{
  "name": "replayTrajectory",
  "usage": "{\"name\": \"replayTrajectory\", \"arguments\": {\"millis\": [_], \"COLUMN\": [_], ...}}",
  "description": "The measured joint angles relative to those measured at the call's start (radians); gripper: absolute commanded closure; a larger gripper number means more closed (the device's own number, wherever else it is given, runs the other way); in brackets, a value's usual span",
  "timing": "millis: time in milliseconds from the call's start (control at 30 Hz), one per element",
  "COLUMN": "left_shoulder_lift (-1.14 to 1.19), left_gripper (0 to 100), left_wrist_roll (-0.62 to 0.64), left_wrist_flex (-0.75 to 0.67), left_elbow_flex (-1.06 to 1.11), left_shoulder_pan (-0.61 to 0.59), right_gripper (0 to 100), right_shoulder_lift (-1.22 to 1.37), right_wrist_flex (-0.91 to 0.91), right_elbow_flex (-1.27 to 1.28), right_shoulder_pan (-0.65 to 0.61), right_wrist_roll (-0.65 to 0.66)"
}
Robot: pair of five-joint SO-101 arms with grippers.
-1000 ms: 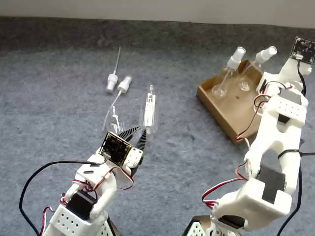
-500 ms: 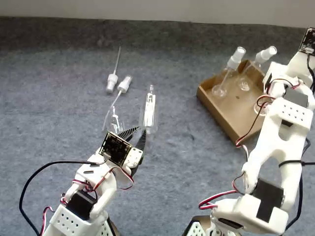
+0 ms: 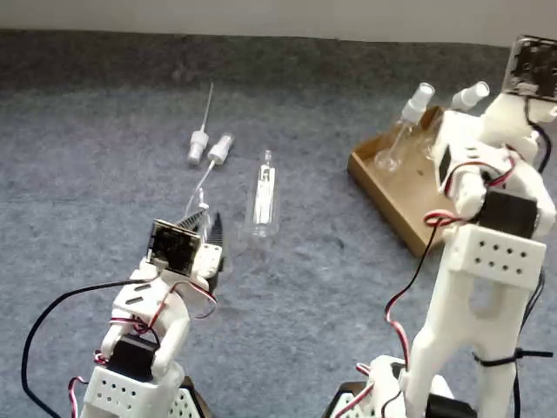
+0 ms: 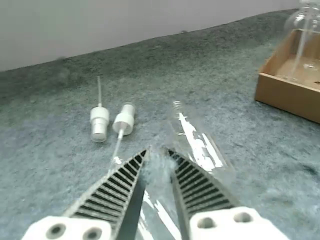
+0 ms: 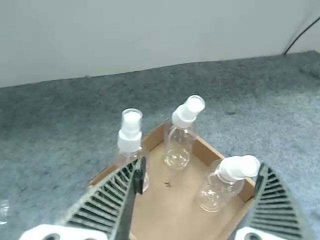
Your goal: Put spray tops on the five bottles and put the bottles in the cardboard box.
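My left gripper (image 4: 159,152) hangs low over a clear uncapped bottle (image 4: 159,207) lying on the grey carpet, its fingers narrowly open with the bottle's glints between them. A second uncapped bottle (image 3: 261,202) (image 4: 196,145) lies just to the right. Two loose spray tops (image 3: 198,144) (image 3: 219,150) lie beyond them. My right gripper (image 5: 198,170) is wide open and holds nothing above the cardboard box (image 5: 156,134) (image 3: 399,193). In the box stand three capped bottles (image 5: 131,131) (image 5: 186,117) (image 5: 231,175).
The right arm (image 3: 487,252) towers over the box's right side and hides part of it. A grey wall (image 3: 278,16) closes off the far edge of the carpet. Bare carpet lies between the lying bottles and the box.
My left gripper has shifted left from beside the right-hand bottle to over the other lying bottle. The right arm has risen and swung back over the box.
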Motion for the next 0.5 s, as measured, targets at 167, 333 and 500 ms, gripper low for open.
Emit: {"name": "replayTrajectory", "arguments": {"millis": [167,333,500], "left_shoulder_lift": [0.0,0.0,0.0], "left_gripper": [99,99,99], "left_wrist_roll": [0.0,0.0,0.0], "left_wrist_flex": [0.0,0.0,0.0], "left_elbow_flex": [-0.023,-0.057,-0.06], "left_shoulder_pan": [-0.192,-0.302,-0.304], "right_gripper": [70.1,70.2,70.3], "right_shoulder_lift": [-0.123,-0.206,-0.196], "right_wrist_flex": [0.003,0.003,0.003], "right_elbow_flex": [0.126,0.269,0.311], "right_shoulder_pan": [-0.13,-0.305,-0.462], "right_wrist_roll": [0.0,0.0,0.0]}}
